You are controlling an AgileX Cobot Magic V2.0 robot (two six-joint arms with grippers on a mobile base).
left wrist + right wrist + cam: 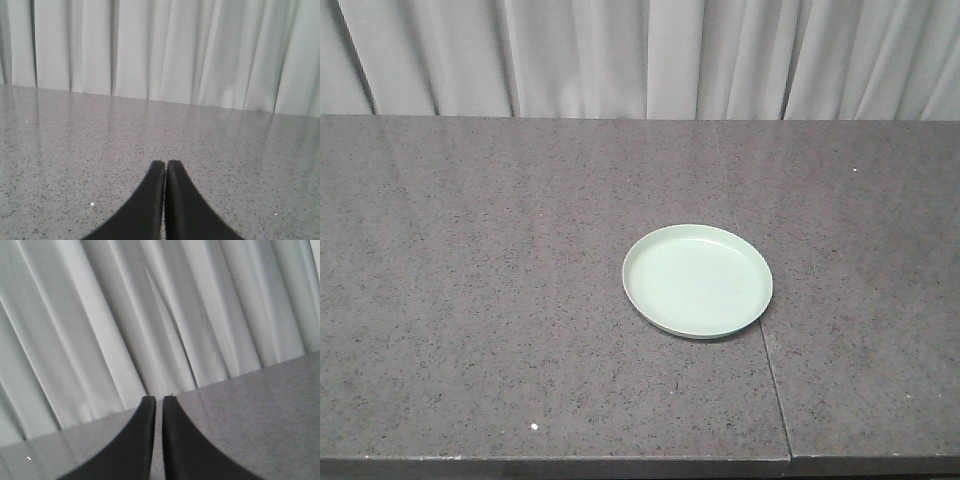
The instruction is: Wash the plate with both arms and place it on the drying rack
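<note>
Your left gripper is sitting clenched, tips touching, empty, over the grey speckled counter, curtain ahead. Right gripper is also pinching near-closed, empty. Mint-green plate is lying flat on the counter, edge over a seam; position vs. grippers: can't tell.

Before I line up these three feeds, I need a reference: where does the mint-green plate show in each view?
Front view: plate lies right of centre on the speckled countertop, right edge at its seam.
Left wrist: not in it; only the left gripper over the countertop.
Right wrist: not in it; right gripper before the curtain.
Shared landmark: the pleated white curtain behind the countertop.
</note>
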